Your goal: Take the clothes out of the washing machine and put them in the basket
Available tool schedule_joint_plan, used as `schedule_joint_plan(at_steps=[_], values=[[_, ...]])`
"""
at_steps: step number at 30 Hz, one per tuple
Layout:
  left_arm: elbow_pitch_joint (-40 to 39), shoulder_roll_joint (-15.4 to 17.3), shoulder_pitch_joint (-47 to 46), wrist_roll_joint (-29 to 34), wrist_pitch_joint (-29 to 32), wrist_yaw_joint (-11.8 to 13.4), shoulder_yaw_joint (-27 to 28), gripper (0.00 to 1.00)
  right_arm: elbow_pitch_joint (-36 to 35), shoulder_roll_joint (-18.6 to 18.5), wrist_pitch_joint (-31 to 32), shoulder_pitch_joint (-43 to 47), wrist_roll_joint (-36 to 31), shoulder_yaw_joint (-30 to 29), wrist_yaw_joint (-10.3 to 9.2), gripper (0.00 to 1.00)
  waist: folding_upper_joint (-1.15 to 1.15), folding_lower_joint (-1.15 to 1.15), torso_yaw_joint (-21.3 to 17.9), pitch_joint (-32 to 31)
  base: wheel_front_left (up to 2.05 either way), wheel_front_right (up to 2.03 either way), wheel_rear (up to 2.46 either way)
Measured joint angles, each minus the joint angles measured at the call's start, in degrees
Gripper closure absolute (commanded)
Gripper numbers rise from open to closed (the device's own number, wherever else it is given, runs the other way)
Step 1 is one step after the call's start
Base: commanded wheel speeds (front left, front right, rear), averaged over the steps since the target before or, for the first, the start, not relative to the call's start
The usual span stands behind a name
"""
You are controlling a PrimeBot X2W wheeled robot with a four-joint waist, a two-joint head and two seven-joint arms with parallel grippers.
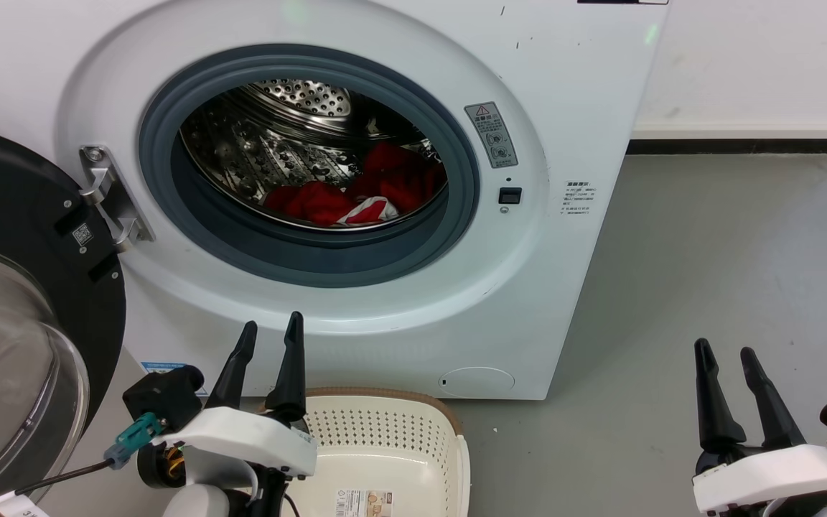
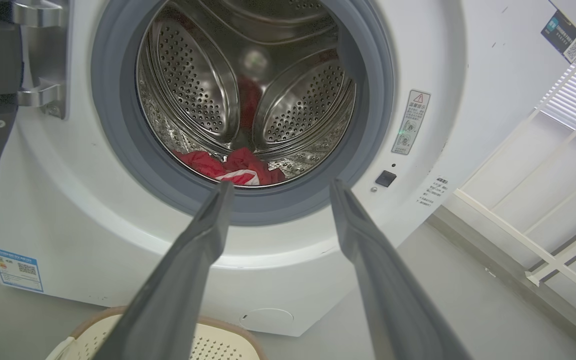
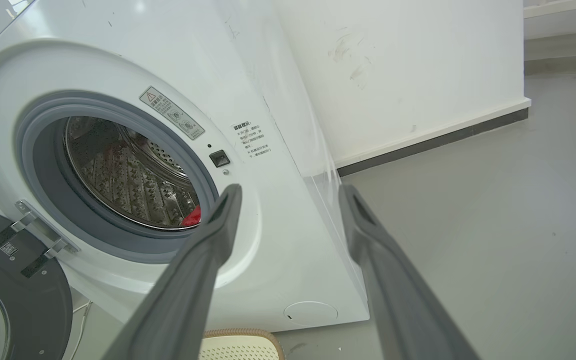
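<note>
Both spread and empty, my left gripper (image 1: 272,323) and right gripper (image 1: 724,350) hang before the washing machine (image 1: 564,108); clothes (image 1: 356,192) lie in its drum (image 1: 298,100), basket (image 1: 385,429) below. A low reach may catch the rubber ring (image 1: 298,260).

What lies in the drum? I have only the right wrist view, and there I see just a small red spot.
Observer: Red clothes lie heaped low in the drum, toward its right; a red-and-white striped piece is at the front.
Operator: And the other arm?
Observer: The left pincer is open and holds nothing, outside the washing machine, by the basket.
Operator: Is the basket empty?
Observer: Its bottom shows a paper label and no clothes, as far as the head view reaches.
</note>
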Motion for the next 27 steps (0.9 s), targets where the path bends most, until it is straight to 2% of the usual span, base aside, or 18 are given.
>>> schedule_joint_plan(at_steps=[27], values=[[1.7,0.8,-1.1,15.7,-3.6,2.7,-3.2,0.0,-2.1,0.0,-1.4,1.2,-15.6,0.0,0.01,0.0,0.0,0.0,0.2,0.2,0.0,0.0,0.0]])
